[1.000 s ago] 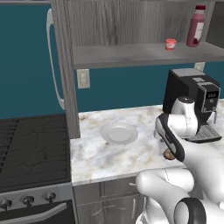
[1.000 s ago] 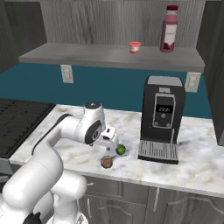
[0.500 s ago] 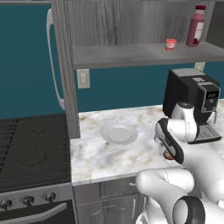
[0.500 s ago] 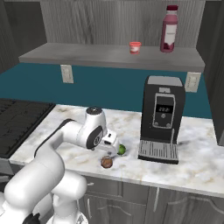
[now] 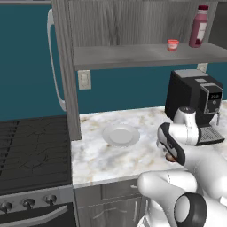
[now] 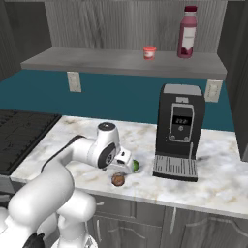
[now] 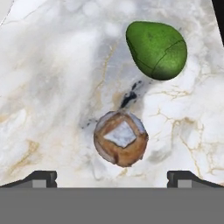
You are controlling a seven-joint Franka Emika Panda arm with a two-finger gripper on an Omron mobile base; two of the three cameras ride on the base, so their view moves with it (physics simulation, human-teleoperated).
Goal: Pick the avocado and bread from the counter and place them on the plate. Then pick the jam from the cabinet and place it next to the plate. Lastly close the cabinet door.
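1. Left base view: the gripper had sunk lower than a second earlier, well apart from the plate.
2. Right base view: it hung over the bread, beside the avocado.
3. Hand view: jaws spread wide, empty; bread centred, likely grasped first.

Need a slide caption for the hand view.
Open tool above bread, avocado beyond it on marbled counter.
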